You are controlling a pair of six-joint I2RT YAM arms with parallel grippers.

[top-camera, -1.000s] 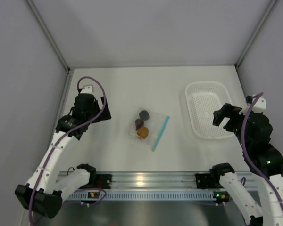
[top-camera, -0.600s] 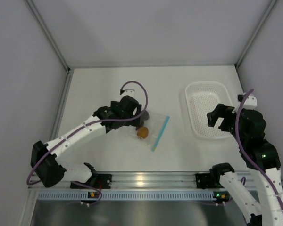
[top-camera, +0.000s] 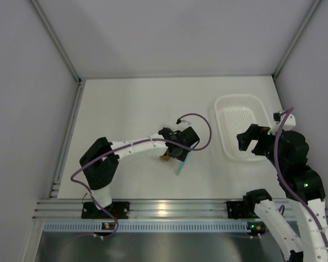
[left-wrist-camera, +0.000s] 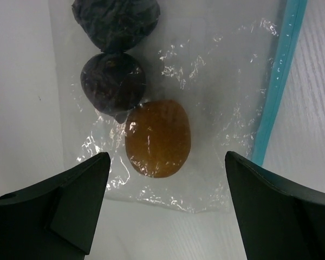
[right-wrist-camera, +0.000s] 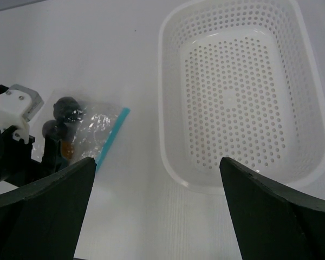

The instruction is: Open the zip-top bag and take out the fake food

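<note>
The clear zip-top bag (left-wrist-camera: 216, 81) lies flat on the white table, its light blue zip strip (left-wrist-camera: 276, 81) along the right edge. Inside it are the orange piece (left-wrist-camera: 157, 138), the maroon-brown piece (left-wrist-camera: 112, 81) and the purple-black piece (left-wrist-camera: 116, 21). My left gripper (left-wrist-camera: 165, 203) is open and hovers just above the bag's near edge, one finger on each side. In the top view the left gripper (top-camera: 177, 148) covers most of the bag; the zip strip (top-camera: 180, 166) sticks out. My right gripper (top-camera: 250, 139) is open and empty near the basket's left side. The bag also shows in the right wrist view (right-wrist-camera: 92, 127).
A white perforated basket (top-camera: 221, 117) stands at the right of the table, also in the right wrist view (right-wrist-camera: 173, 108). Grey walls close the table at back and sides. The metal rail (top-camera: 164, 210) runs along the near edge.
My left arm has swung from the far left across the table to the bag and now sits over it. My right gripper has shifted slightly left and down.
</note>
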